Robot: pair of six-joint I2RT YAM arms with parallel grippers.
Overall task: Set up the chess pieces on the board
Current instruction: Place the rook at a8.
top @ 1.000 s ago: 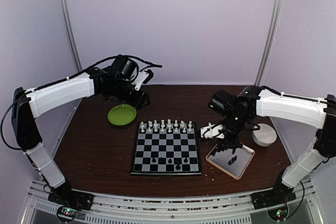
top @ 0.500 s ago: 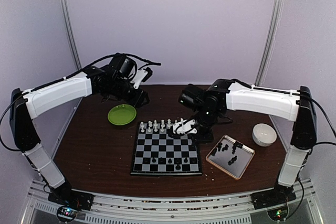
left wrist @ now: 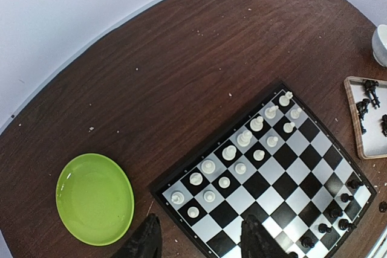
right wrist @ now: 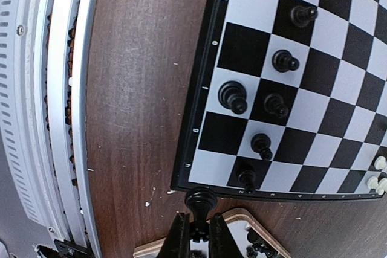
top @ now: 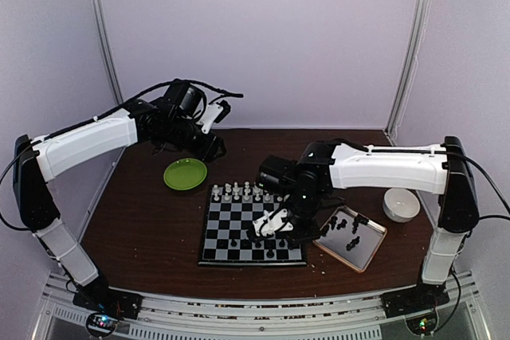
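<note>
Gripping a black piece [right wrist: 199, 200], the right gripper [right wrist: 197, 226] has its two slim dark fingers clenched on it; a rounded, glossy end of the piece shows past the fingertips, above the thin black border of the board [right wrist: 254, 4], close to a corner of the tray [right wrist: 242, 214]. Board flat, square, smooth, checkered pale and black, pale characters printed along the border; it lies mid-table. Black pieces [right wrist: 233, 96] stand on its near rows, turned shapes with round heads and disc bases, unevenly spaced; white pieces [left wrist: 242, 138] fill two rows along the far edge, upright. Tray rectangular, tan rim, reflective floor, just beside the board on its right; loose pieces [top: 347, 225], black, lie in it. Bowl [top: 401, 203] white, round, matte, right of the tray, apart from it; plate [left wrist: 94, 197] lime green, round, shallow, glossy, off the board's far-left corner, not touching. Left gripper [left wrist: 199, 243] up in the air near the plate; its dark fingers stand apart, released, nothing between them. Table [top: 135, 220] dark brown woodgrain, flecked with pale specks.
</note>
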